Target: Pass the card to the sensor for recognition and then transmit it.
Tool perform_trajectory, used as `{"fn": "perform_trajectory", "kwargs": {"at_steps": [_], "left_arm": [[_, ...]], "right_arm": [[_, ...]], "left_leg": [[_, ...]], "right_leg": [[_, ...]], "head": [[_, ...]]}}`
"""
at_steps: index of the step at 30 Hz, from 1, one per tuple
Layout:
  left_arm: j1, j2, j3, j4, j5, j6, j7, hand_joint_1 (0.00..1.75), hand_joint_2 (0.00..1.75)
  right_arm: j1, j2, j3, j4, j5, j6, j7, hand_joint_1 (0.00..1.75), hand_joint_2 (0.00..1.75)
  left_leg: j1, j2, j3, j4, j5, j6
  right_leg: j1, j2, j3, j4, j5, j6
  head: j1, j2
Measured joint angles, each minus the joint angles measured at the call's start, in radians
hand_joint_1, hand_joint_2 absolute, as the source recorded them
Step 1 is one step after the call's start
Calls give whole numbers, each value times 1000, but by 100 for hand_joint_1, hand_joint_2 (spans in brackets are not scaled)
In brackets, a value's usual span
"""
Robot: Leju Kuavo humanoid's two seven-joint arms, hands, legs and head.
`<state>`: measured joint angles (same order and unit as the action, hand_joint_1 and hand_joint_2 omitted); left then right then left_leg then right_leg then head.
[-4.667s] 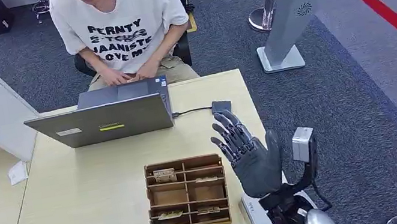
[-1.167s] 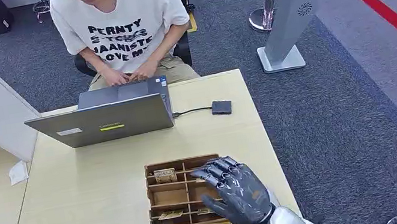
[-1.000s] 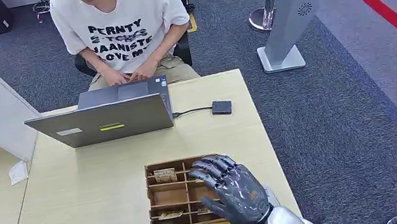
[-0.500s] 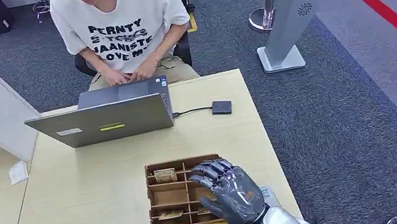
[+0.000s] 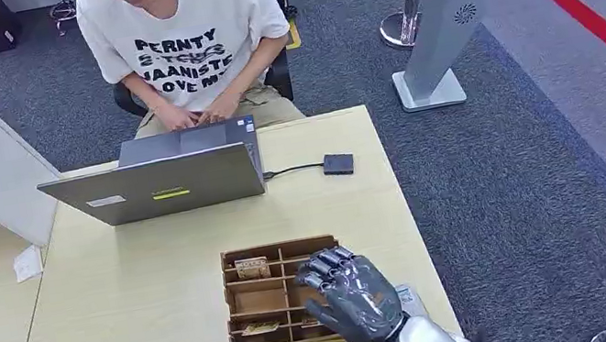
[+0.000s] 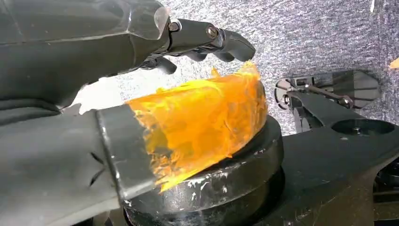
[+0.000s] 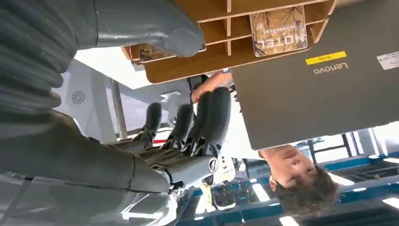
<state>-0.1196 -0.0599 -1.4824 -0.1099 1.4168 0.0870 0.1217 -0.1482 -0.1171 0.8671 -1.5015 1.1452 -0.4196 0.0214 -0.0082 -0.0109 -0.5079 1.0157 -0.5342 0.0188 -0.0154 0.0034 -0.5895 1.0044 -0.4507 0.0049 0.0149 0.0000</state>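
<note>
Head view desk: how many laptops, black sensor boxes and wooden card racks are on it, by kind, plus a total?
Laptop: 1
Black sensor box: 1
Wooden card rack: 1
Total: 3

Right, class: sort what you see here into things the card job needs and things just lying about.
Job:
right hand
wooden card rack
hotel cards

Lying about:
black sensor box
laptop
paper scrap
grey stand
</note>
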Motion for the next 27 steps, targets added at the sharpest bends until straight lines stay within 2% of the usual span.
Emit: {"fn": "perform_trajectory", "kwargs": {"at_steps": [2,3,9,14,17,20,27], "left_arm": [[0,0,-5,0,0,0,0,0,0],[0,0,-7,0,0,0,0,0,0],[0,0,-14,0,3,0,2,0,0],[0,0,-21,0,10,0,2,0,0],[0,0,-22,0,12,0,2,0,0],[0,0,-22,0,13,0,2,0,0],[-1,0,-24,0,13,0,2,0,0]], "right_arm": [[-2,3,-2,8,4,0,2,86,175],[-3,4,-3,13,7,0,3,72,175],[-3,13,-26,37,26,-2,19,89,175],[0,16,-67,56,46,-7,23,77,175],[1,19,-86,63,49,-8,24,80,175],[1,22,-95,65,50,-8,24,75,175],[-1,35,-112,78,51,-6,24,82,175]], "left_leg": [[0,0,0,0,0,0],[0,0,0,0,0,0],[0,0,0,0,0,0],[0,0,0,0,0,0],[0,0,0,0,0,0],[0,0,0,0,0,0],[0,0,0,0,0,0]], "right_leg": [[0,0,0,0,0,0],[0,0,0,0,0,0],[0,0,0,0,0,0],[0,0,0,0,0,0],[0,0,0,0,0,0],[0,0,0,0,0,0],[0,0,0,0,0,0]], "head": [[0,0],[0,0],[0,0],[0,0],[0,0],[0,0],[0,0]]}}
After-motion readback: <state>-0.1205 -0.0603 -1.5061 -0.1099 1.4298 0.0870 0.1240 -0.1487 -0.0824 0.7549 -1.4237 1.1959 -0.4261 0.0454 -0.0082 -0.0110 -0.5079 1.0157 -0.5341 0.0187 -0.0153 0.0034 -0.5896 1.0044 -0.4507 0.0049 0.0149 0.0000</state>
